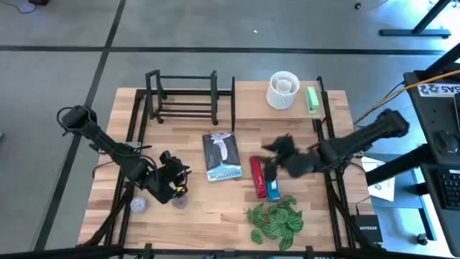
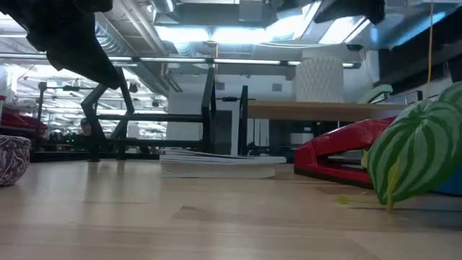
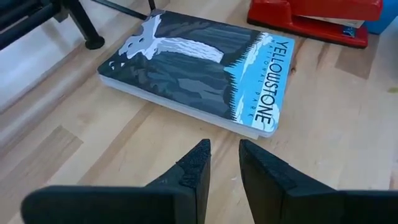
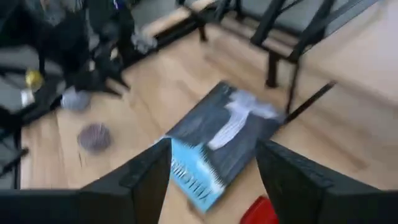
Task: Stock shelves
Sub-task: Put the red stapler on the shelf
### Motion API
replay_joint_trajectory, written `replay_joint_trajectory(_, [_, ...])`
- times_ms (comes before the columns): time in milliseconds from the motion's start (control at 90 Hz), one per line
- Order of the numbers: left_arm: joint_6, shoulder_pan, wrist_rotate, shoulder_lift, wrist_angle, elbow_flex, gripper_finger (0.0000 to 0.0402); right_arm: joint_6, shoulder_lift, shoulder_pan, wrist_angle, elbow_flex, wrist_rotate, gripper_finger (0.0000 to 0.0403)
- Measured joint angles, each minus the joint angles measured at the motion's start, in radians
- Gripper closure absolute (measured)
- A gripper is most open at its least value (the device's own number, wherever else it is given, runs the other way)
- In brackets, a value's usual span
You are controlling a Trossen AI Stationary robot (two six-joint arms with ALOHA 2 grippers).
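A Yellowstone book (image 1: 221,156) (image 3: 199,68) lies flat on the table's middle. My left gripper (image 1: 178,181) (image 3: 224,163) hovers to the book's left, fingers only narrowly apart, holding nothing. My right gripper (image 1: 275,153) (image 4: 214,186) hangs above the red stapler, wide open and empty. The small black rack (image 1: 183,97) stands at the far edge. Right of the rack is the light-wood shelf board (image 1: 251,108), with a white vase (image 1: 282,90) and a green object (image 1: 312,98) on it. Lying flat right of the book are a red stapler (image 1: 256,176) and a blue item (image 1: 273,190).
Green striped plant leaves (image 1: 277,219) lie near the front edge, right of centre. Two small patterned bowls (image 1: 136,205) (image 1: 180,203) sit at the near left, under my left arm. Black frame uprights (image 1: 327,129) run along the table's right side.
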State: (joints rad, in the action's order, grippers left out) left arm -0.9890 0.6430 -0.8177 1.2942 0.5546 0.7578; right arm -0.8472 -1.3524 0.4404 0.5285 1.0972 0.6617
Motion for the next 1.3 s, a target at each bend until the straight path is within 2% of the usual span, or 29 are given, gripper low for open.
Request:
replay_joint_trajectory(122, [0.000, 0.000, -0.004, 0.000, 0.001, 0.000, 0.0335, -0.002, -0.143, -0.001, 0.045, 0.097, -0.108, 0.0205])
replay_joint_trajectory(267, [0.020, 0.000, -0.014, 0.000, -0.001, 0.000, 0.0335, 0.109, -0.257, -0.001, 0.055, 0.200, -0.141, 0.0215])
replay_joint_trajectory(456, [0.028, 0.000, -0.016, 0.000, -0.005, 0.000, 0.0335, -0.060, -0.330, -0.046, 0.270, 0.299, -0.280, 0.0222])
replay_joint_trajectory(578, [0.036, 0.000, -0.017, 0.000, -0.020, 0.000, 0.0335, -0.088, -0.345, -0.065, 0.367, 0.286, -0.324, 0.0204])
replay_joint_trajectory(733, [0.029, 0.000, -0.007, 0.000, -0.022, 0.000, 0.0335, -0.104, -0.345, -0.075, 0.386, 0.240, -0.357, 0.0144])
replay_joint_trajectory(856, [0.031, 0.000, -0.004, 0.001, -0.021, 0.000, 0.0335, -0.202, -0.346, -0.083, 0.387, 0.203, -0.366, 0.0094])
replay_joint_trajectory(933, [0.033, 0.000, -0.004, 0.001, -0.021, 0.000, 0.0335, -0.292, -0.347, -0.089, 0.389, 0.178, -0.354, 0.0076])
replay_joint_trajectory(1089, [0.036, 0.000, -0.005, 0.001, -0.021, 0.000, 0.0335, -0.358, -0.383, -0.090, 0.385, 0.157, -0.364, 0.0077])
replay_joint_trajectory(1300, [0.039, 0.000, -0.005, 0.001, -0.021, 0.000, 0.0335, -0.361, -0.472, -0.090, 0.355, 0.156, -0.393, 0.0112])
